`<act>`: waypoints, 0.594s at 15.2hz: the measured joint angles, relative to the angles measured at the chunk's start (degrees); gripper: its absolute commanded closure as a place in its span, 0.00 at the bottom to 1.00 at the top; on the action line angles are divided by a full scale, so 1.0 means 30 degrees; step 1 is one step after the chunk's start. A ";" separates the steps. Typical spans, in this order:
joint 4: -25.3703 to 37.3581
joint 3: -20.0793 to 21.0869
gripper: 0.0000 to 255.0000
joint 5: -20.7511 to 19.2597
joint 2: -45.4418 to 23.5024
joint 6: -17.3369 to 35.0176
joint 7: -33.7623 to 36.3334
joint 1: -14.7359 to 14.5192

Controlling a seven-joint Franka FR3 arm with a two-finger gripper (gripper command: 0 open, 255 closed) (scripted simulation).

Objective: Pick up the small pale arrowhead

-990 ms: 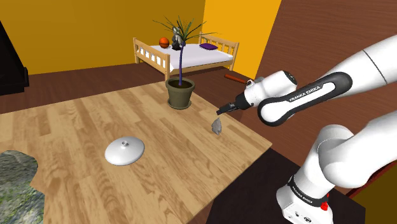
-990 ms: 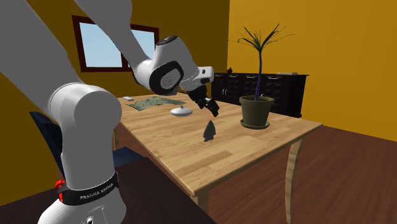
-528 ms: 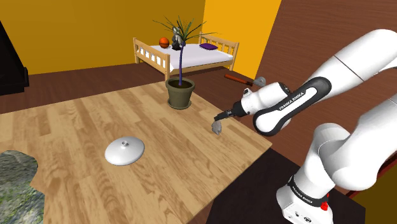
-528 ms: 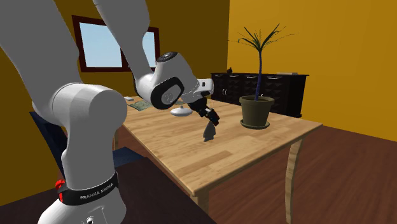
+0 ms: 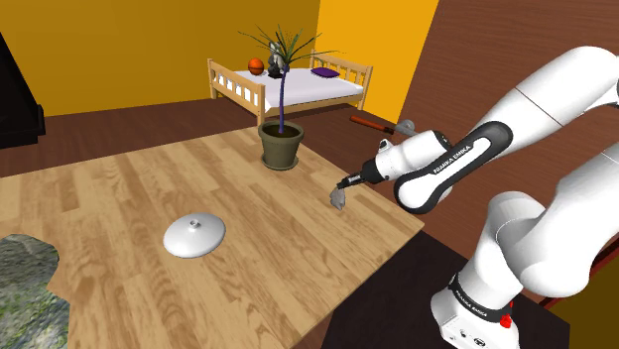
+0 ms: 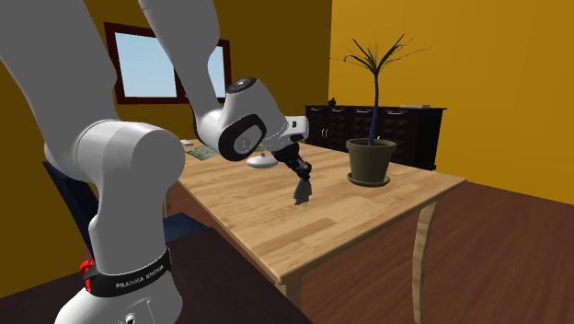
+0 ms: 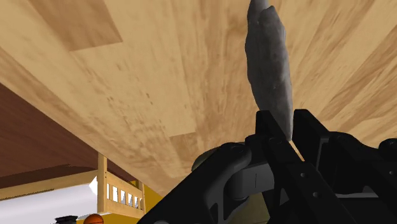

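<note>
The arrowhead (image 5: 338,199) is a small grey stone standing on edge on the wooden table (image 5: 129,198), near the edge toward the shoulder view's right. My black gripper (image 5: 343,185) comes down onto its top from the right. In the second exterior view the gripper (image 6: 303,174) sits right over the arrowhead (image 6: 302,191), which still touches the table. In the wrist view the two fingers (image 7: 275,137) stand close together and clasp the near end of the arrowhead (image 7: 270,60), whose long body runs away from them over the wood.
A potted plant (image 5: 281,145) stands close behind the arrowhead. A white domed lid (image 5: 194,236) lies mid-table, and a mottled green mat (image 5: 25,288) covers the shoulder view's lower-left corner. The table's edge (image 5: 382,253) runs just below the gripper. A bed (image 5: 298,87) stands far back.
The gripper came down from above onto the arrowhead and its fingers have drawn together on the stone. In the last half second the arm barely moved.
</note>
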State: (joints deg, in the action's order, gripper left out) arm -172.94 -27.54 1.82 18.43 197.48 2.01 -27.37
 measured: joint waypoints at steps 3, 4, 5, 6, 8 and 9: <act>0.0006 -0.0007 1.00 -0.0004 -0.0004 0.0004 0.0003 -0.0008; 0.0007 -0.0016 1.00 -0.0009 -0.0004 0.0005 0.0002 -0.0011; 0.0001 0.0366 1.00 0.0176 0.0189 -0.0211 -0.0085 0.0282; 0.0019 0.0903 1.00 0.0422 0.0489 -0.0562 -0.0203 0.0710; 0.0098 0.1822 1.00 0.0766 0.1128 -0.1345 -0.0397 0.1533; 0.0091 0.2294 1.00 0.0891 0.1539 -0.1783 -0.0483 0.2002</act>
State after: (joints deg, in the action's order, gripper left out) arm -172.66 -20.66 4.49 23.04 192.13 0.56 -21.36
